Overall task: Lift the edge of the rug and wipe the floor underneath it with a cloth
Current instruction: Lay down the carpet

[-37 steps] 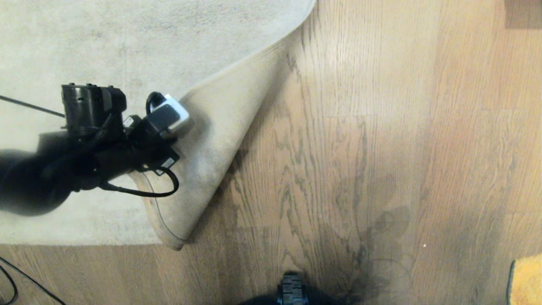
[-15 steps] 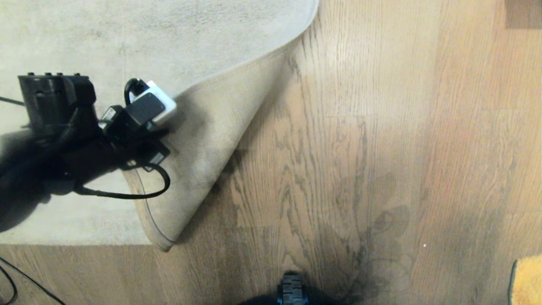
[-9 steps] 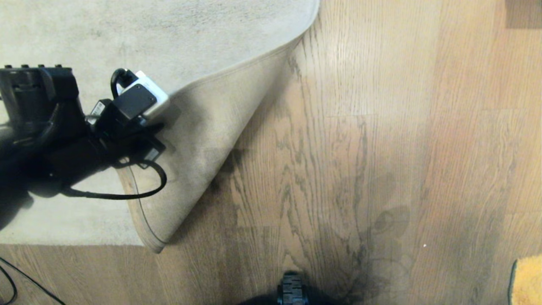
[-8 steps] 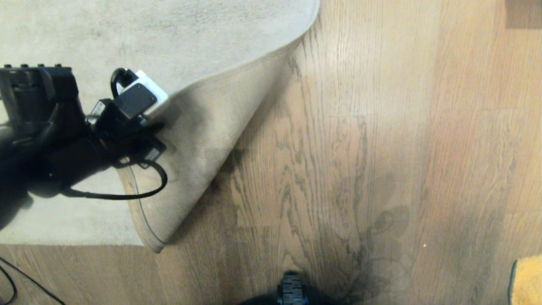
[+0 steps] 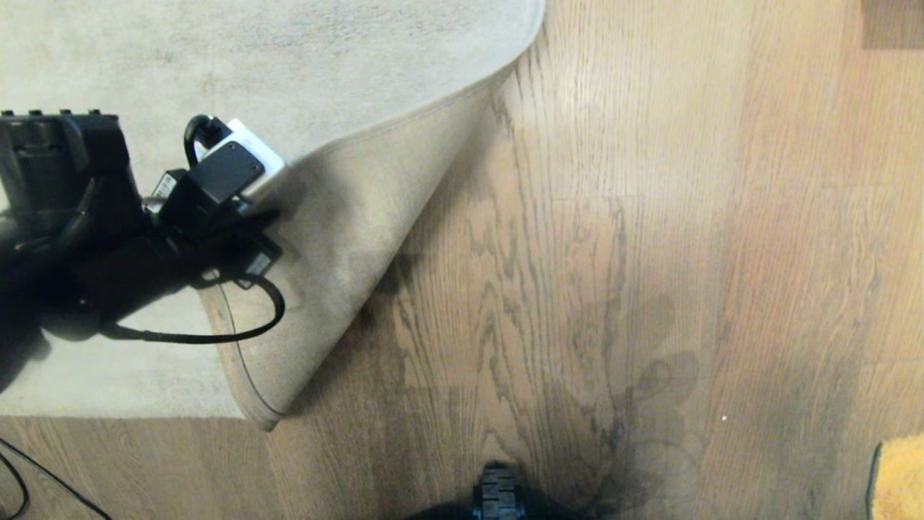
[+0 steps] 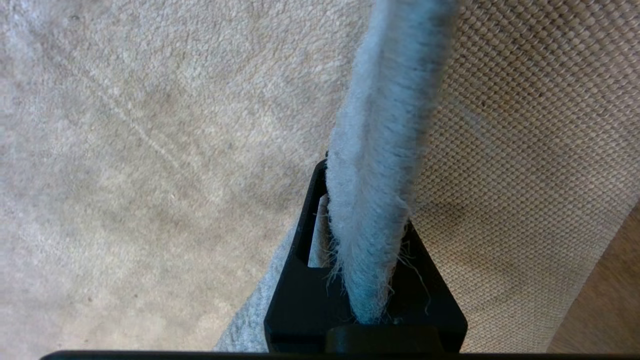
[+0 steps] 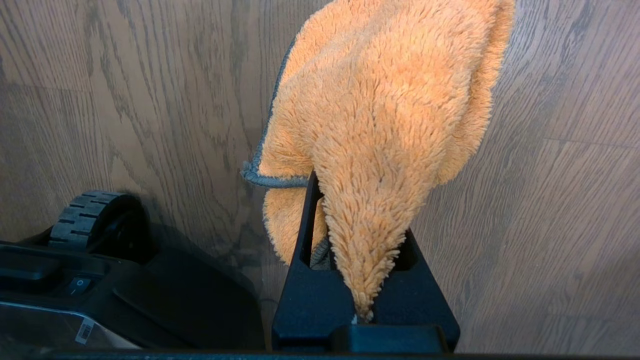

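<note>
Head view: my left arm reaches in from the left, low over the rug, wrist angled toward the far right. The rug edge is folded back leftward, pale underside up, bare floor to its right. The cloth shows at the near right corner.

Left wrist: left tool clamped tight on the rug edge.

Right wrist: right tool pinched tight on the cloth, above the floor beside my base.
</note>
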